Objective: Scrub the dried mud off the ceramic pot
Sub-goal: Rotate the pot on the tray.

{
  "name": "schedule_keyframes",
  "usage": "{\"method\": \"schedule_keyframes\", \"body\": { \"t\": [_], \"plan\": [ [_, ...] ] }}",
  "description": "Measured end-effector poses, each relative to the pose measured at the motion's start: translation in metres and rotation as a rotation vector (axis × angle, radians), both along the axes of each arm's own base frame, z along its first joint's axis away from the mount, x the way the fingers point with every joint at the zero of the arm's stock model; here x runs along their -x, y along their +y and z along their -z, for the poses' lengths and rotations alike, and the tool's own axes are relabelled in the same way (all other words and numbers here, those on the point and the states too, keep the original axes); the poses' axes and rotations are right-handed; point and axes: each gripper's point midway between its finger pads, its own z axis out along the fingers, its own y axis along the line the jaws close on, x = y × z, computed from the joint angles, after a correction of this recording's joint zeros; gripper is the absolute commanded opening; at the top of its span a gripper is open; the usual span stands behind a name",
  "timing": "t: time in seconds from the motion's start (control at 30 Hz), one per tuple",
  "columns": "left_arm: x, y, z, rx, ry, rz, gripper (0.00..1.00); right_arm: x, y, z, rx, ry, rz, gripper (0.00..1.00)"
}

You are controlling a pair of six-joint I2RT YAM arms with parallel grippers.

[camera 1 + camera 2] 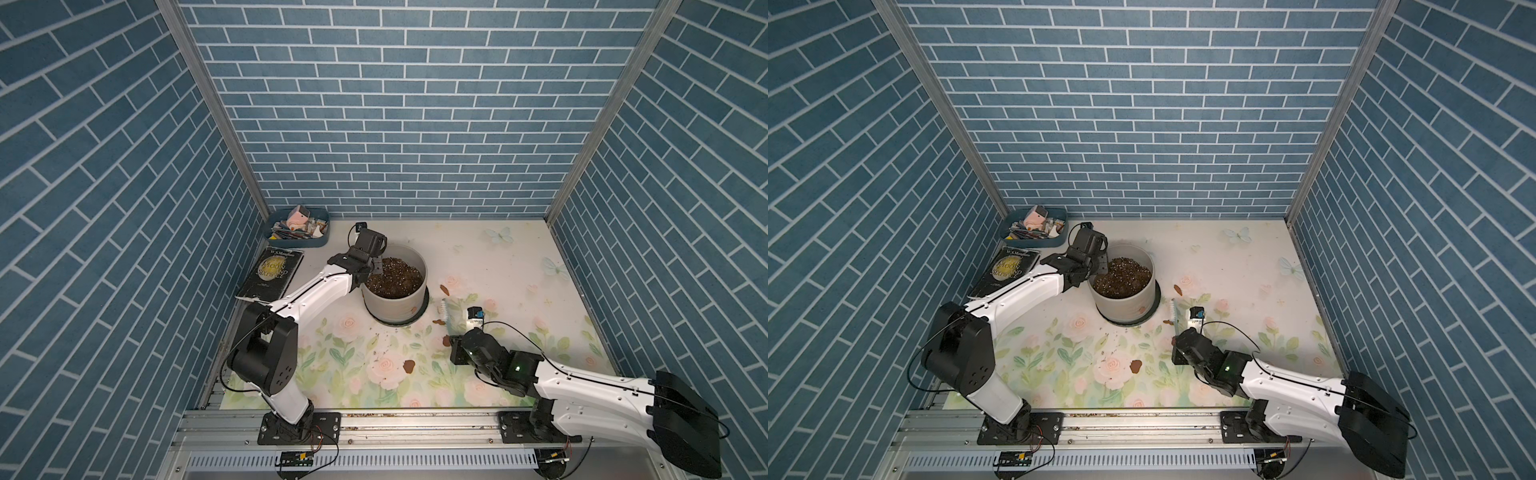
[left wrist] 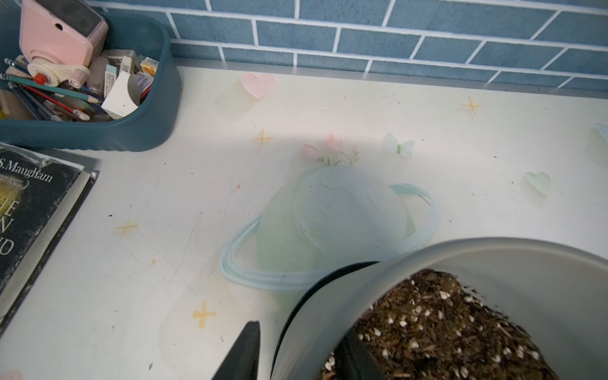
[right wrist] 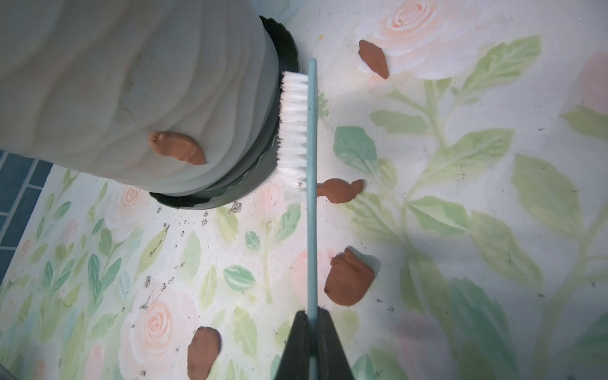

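Dried mud [image 3: 177,148] shows as 1 reddish-brown blob stuck low on the outer wall of the ceramic pot [image 1: 392,305], on the side that faces your right arm. 4 more blobs lie loose on the flowered table mat [image 1: 498,266].

The pot stands upright on its black saucer [image 3: 263,171], back and left of the table's middle, near the book [image 1: 272,272] and the blue tray [image 1: 297,228], and holds potting soil [image 2: 444,329].

Your right gripper [image 3: 312,342] is clamped tight on the teal handle of the brush [image 3: 312,197]. The white bristles [image 3: 292,125] point at the pot and sit just beside the saucer's rim; you cannot tell whether they touch it. The blob on the wall lies ahead of these jaws on the bristle side, apart from the bristles. Of the loose blobs, 1 lies against the handle's back and 1 lies close by the jaws.

Your left gripper [image 2: 301,335] straddles the pot's rim with its jaws partly apart, 1 finger outside the wall and 1 inside by the soil. A gap shows between the outer finger and the wall. The stuck blob is on the pot's opposite side from these jaws.
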Motion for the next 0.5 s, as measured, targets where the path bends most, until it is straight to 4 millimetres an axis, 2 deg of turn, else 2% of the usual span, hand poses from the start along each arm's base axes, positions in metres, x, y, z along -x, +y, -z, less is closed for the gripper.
{"method": "schedule_keyframes", "body": {
  "t": [0.27, 0.5],
  "plan": [
    [0.016, 0.011, -0.001, 0.016, 0.004, -0.039, 0.01, 0.000, 0.001, -0.001, -0.004, -0.002, 0.000, 0.00],
    [0.037, 0.023, 0.000, 0.043, 0.016, -0.070, 0.00, -0.001, 0.001, 0.001, 0.003, 0.001, 0.000, 0.00]
  ]
}}
